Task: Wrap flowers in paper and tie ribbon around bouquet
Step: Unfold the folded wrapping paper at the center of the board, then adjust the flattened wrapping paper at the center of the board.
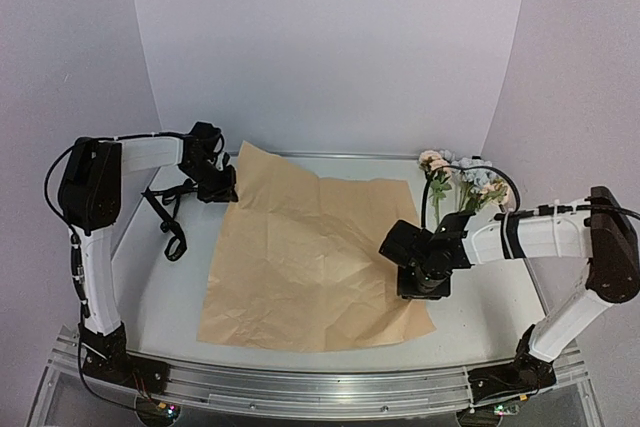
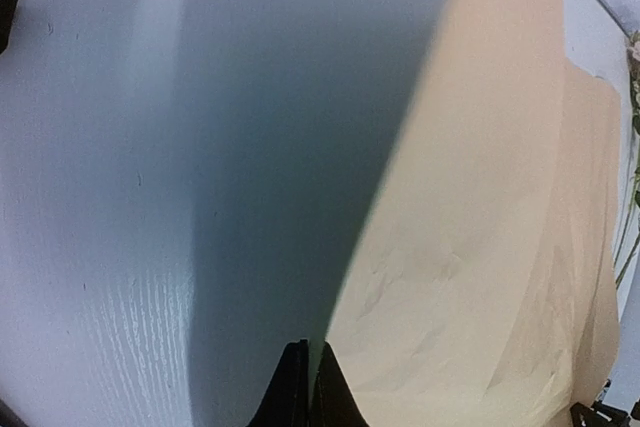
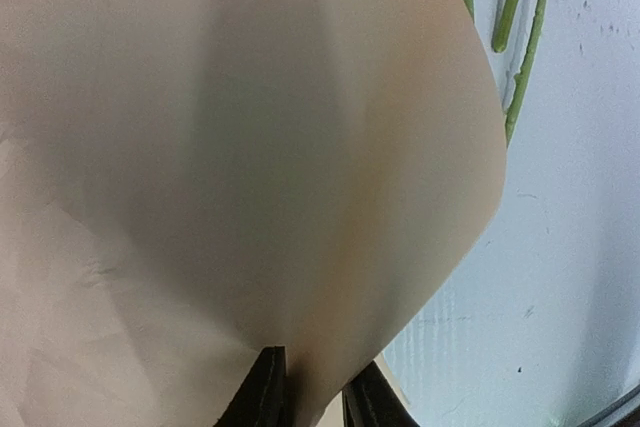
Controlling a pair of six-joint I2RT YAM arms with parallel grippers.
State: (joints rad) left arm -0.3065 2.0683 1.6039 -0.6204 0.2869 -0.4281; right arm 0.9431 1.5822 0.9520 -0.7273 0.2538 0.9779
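The paper (image 1: pixel 300 257) lies spread on the table, tan side up and creased. At its far left corner my left gripper (image 1: pixel 224 187) is shut on its edge; the left wrist view shows the two fingertips (image 2: pixel 310 352) pinched on the thin sheet (image 2: pixel 480 227). My right gripper (image 1: pixel 420 277) is at the paper's right edge. Its jaws (image 3: pixel 318 372) stand a little apart, with the lifted, curled paper (image 3: pixel 250 147) running down between them. The flowers (image 1: pixel 460 182) lie at the back right, their green stems (image 3: pixel 515 7) just past the paper. A black ribbon (image 1: pixel 170 222) lies looped at the left.
White walls close in the table on the left, back and right. The table's metal front rail (image 1: pixel 300 387) runs between the two arm bases. Bare white tabletop (image 1: pixel 490 317) shows right of the paper.
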